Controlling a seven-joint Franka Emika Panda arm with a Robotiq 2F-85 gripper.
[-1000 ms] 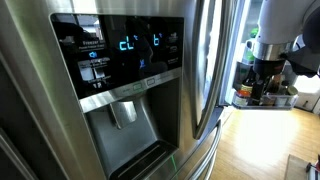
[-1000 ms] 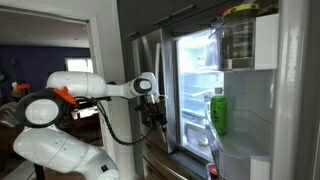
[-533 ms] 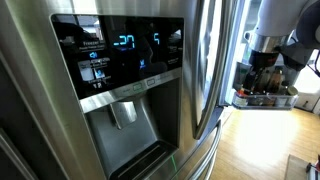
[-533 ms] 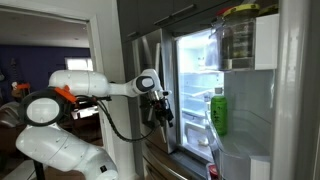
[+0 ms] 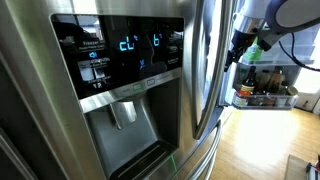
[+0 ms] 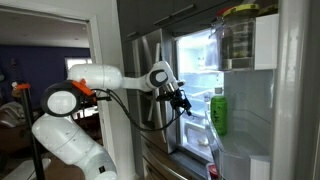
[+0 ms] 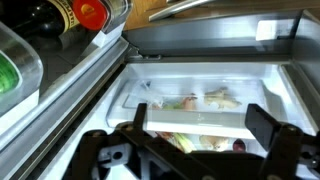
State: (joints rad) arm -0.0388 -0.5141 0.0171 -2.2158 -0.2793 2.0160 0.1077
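Kitchen setting: a stainless fridge point(image 5: 60, 130) fills the frame. One door is shut and carries a lit display point(image 5: 125, 45) and a water dispenser point(image 5: 122, 112). The other door point(image 6: 265, 130) stands wide open, so the bright interior is exposed.

Low inside the cabinet sits a clear-fronted drawer point(image 7: 195, 118). The wrist view looks down on it, at 12 o'clock from the hand point(image 7: 200, 135). Pale wrapped foods point(image 7: 190, 100) lie loose behind the drawer's front, kept together by the bin walls. The hand hangs just before the drawer, apart from it and touching nothing. Its two fingers point(image 7: 262, 122) are spread wide with only air between them, so it carries nothing.

In an exterior view the hand sits at the edge of the lit opening, held out on the white arm point(image 6: 115, 78). The arm stretches level from the base at 9 o'clock, a pose that seems needed to reach past the door frame.

Further out, at 3 o'clock from the hand in that view, a green bottle point(image 6: 218, 112) stands upright in the open door's shelf, where the rail keeps it from tipping. At 10 o'clock in the wrist view, a dark bottle and a red-lidded jar point(image 7: 88, 12) stand in a door bin in the same way. Jars point(image 5: 262, 90) crowd a low shelf at 4 o'clock from the hand in an exterior view. Behind the robot a dim room shows through a doorway point(image 6: 40, 50).
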